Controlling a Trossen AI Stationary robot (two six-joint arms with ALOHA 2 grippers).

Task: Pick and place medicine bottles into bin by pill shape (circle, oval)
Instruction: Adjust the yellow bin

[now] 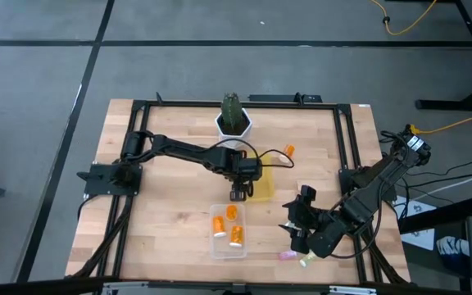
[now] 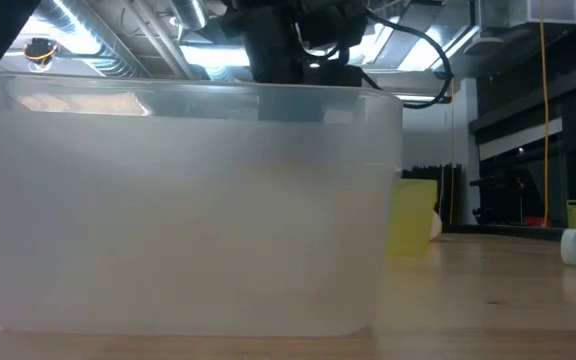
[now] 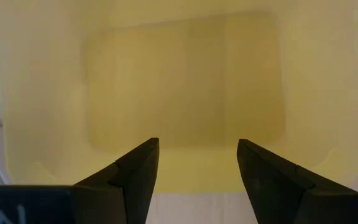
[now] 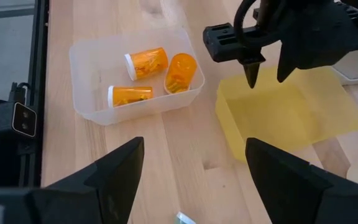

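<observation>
Medicine bottles (image 1: pixel 229 224) on wooden table (image 1: pixel 162 213)

Three bottles (image 1: pixel 228 224) lay in the front bin (image 1: pixel 229 249); the second bin (image 1: pixel 262 185) sat just behind-right, left claw (image 1: pixel 237 196) above it

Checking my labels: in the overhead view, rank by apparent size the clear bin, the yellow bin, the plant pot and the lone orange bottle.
1. Clear bin.
2-3. Yellow bin and plant pot: unsure, since the left gripper hides part of the yellow bin.
4. Orange bottle.
</observation>
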